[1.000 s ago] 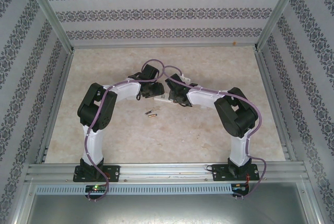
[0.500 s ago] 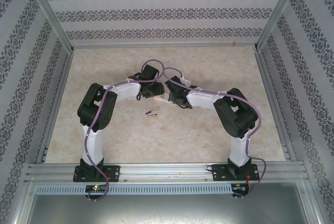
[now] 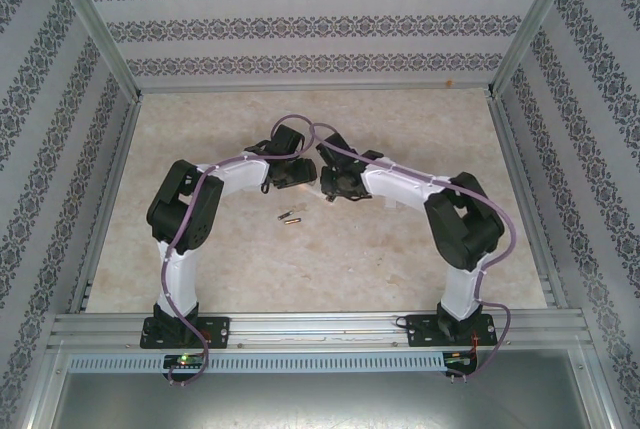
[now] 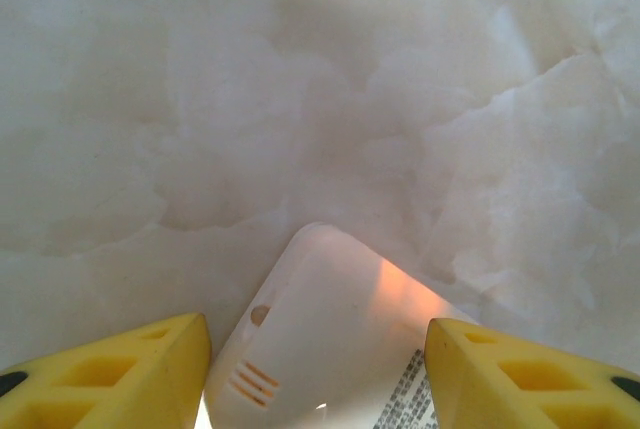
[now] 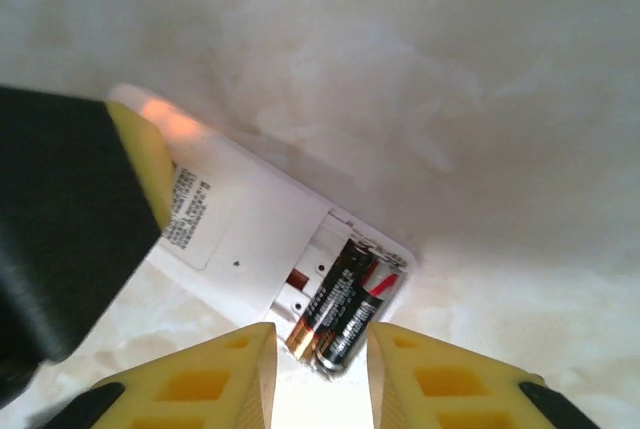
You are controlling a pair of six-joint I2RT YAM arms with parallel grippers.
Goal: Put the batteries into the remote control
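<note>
Left gripper [image 4: 318, 349] clamps the remote control [image 5: 250, 219] across its width. The remote lies back side up, flat on the table [image 3: 420, 259], and the pads meet both long edges as far as I can see. Right gripper [image 5: 322, 344] hovers over the open bay at the remote's end, jaws slightly parted, gripping nothing. 2 batteries [image 5: 345, 304] lie side by side in the bay; can't tell if they're fully seated. 2 loose cells [image 3: 291, 216], or something like them, lie on the table on the near side of both grippers. Too small to confirm.

Step in hand, my read: seating the cells. To do it well:
- left clamp firm, so the remote doesn't skate
- close the right jaws first and press with 1 flat tip, not 2 parted ones
- push each cell toward its spring end, then down; a straight vertical push alone may pop the other end up
- low force, the bay walls look thin
- polarity marks aren't readable here, so verify before calling it done
</note>
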